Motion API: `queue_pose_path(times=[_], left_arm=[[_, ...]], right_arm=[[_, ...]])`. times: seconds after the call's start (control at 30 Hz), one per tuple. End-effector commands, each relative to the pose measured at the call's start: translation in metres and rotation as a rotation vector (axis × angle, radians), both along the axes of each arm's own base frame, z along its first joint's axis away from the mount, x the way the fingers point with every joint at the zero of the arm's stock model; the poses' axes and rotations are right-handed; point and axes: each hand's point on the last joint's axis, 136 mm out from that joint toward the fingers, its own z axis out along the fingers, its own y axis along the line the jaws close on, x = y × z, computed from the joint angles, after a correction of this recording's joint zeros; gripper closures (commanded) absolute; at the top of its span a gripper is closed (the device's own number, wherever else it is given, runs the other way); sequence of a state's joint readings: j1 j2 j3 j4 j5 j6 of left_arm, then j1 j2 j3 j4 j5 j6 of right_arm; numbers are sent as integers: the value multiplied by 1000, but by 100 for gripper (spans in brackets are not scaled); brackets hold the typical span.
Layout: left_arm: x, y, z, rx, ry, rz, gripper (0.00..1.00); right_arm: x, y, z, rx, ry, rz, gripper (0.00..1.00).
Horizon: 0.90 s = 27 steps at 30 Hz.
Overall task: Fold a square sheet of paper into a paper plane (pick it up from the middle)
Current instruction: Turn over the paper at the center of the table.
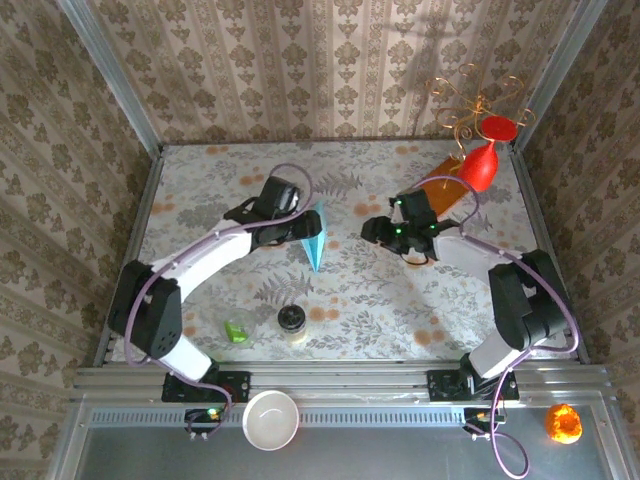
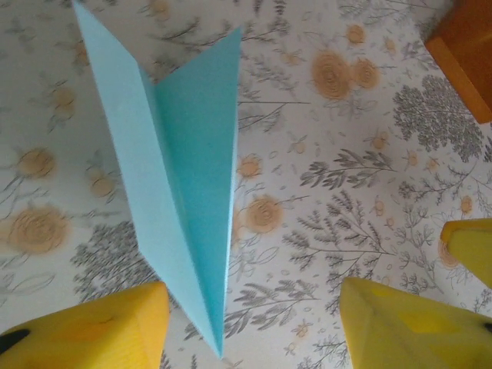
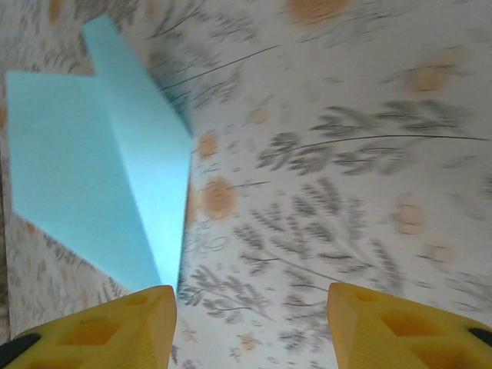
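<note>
The paper plane (image 2: 184, 192) lies loose between the left gripper (image 2: 254, 304) and right gripper (image 3: 250, 304), both spread apart.

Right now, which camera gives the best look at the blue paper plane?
The left wrist view: the paper plane is sharp and close, with both wings and the centre fold plain. The right wrist view shows it blurred; the top view shows it small.
</note>
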<state>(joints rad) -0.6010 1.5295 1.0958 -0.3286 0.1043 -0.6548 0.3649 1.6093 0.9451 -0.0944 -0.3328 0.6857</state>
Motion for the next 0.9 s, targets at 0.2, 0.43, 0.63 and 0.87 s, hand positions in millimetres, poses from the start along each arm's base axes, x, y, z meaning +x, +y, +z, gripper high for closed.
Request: queue_pose_path(times=[0.2, 0.43, 0.63, 0.87], left_arm=[[8, 66, -3, -181, 19, 246, 31], [0, 73, -41, -213, 125, 291, 31], [-6, 83, -74, -151, 212, 347, 32], [-2, 75, -79, -205, 225, 335, 35]], right_arm=[[5, 66, -5, -195, -27, 191, 44], [23, 101, -26, -277, 5, 232, 45], [29, 122, -27, -277, -1, 291, 47], [26, 135, -27, -245, -5, 377, 48]])
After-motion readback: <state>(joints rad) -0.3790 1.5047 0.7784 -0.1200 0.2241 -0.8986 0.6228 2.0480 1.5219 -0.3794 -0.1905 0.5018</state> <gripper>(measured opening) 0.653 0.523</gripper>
